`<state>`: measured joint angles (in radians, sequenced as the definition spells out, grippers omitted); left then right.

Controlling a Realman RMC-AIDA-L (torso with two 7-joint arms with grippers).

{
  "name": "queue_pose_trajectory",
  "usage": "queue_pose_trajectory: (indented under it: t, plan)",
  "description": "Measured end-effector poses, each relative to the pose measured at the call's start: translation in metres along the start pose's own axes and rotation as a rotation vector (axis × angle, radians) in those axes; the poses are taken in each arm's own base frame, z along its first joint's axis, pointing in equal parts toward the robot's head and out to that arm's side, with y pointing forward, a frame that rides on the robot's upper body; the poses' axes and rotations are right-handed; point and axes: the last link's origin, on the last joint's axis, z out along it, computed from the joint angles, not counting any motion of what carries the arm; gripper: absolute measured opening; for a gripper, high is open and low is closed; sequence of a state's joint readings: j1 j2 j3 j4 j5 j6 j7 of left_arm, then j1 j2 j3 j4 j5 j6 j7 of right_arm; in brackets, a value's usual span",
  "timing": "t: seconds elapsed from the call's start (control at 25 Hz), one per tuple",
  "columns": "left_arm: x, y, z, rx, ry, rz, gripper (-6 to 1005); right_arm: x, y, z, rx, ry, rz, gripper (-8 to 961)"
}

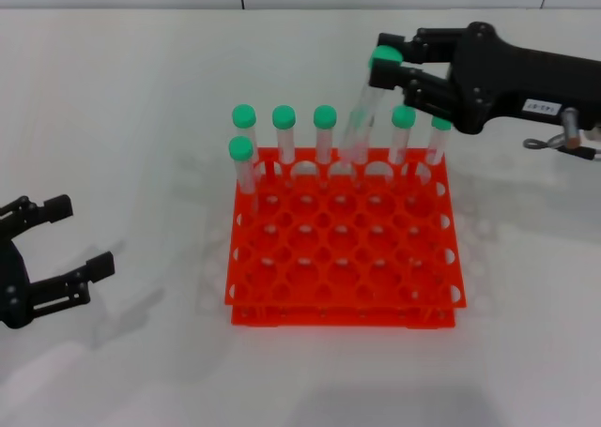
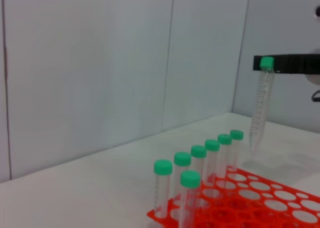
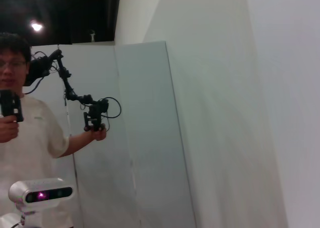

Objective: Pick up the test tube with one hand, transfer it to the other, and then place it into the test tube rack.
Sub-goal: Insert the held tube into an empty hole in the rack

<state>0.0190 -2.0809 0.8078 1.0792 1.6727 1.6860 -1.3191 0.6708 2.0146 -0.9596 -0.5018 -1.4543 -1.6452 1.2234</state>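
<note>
The orange-red test tube rack (image 1: pixel 343 286) stands mid-table, with several green-capped tubes upright along its far rows; it also shows in the left wrist view (image 2: pixel 260 208). My right gripper (image 1: pixel 392 63), the one with the white label, is shut on the test tube (image 1: pixel 366 108) just under its green cap. The tube hangs tilted, its tip over the rack's far row. In the left wrist view the tube (image 2: pixel 261 107) hangs from the black gripper (image 2: pixel 287 62), clear of the rack. My left gripper (image 1: pixel 80 237) is open and empty, low at the table's near left.
The white table (image 1: pixel 131 99) has bare surface on all sides of the rack. Tubes (image 1: pixel 284 131) in the far row stand close on both sides of the held tube. The right wrist view shows wall panels, a person nearby and a white camera unit.
</note>
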Motion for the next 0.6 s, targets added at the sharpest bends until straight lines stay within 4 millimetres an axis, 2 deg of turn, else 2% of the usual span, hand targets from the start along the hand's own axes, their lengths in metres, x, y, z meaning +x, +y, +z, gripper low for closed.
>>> queue_pose_trajectory:
  t: [0.6]
  plan:
    - [-0.012, -0.001, 0.019, -0.057, -0.038, -0.013, 886, 0.018, 0.002, 0.036, -0.001, 0.051, -0.036, 264]
